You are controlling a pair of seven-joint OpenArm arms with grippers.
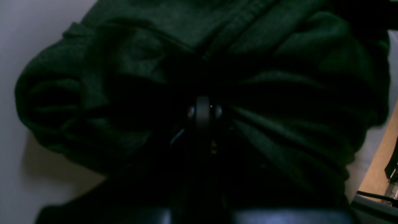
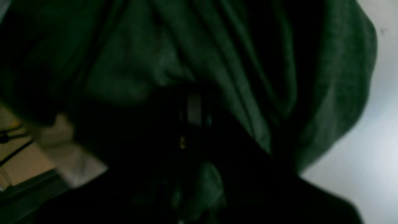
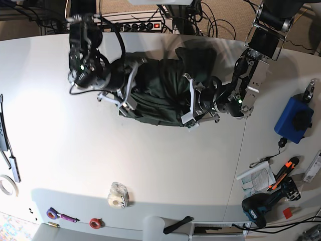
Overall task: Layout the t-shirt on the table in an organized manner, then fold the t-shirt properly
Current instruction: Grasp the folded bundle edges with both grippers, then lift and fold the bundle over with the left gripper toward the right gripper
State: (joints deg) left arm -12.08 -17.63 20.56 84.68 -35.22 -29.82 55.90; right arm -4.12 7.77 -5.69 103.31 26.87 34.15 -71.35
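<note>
Can't read any branding; both claws ( (image 3: 191, 100) and (image 3: 128, 93)) look closed on the bunched green tee (image 3: 163, 90), around 12 o'clock.

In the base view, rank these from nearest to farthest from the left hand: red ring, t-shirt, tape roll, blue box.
From the left hand:
1. T-shirt, right at it
2. Blue box, view's right
3. Red ring, lower left
4. Tape roll, far left edge
</note>
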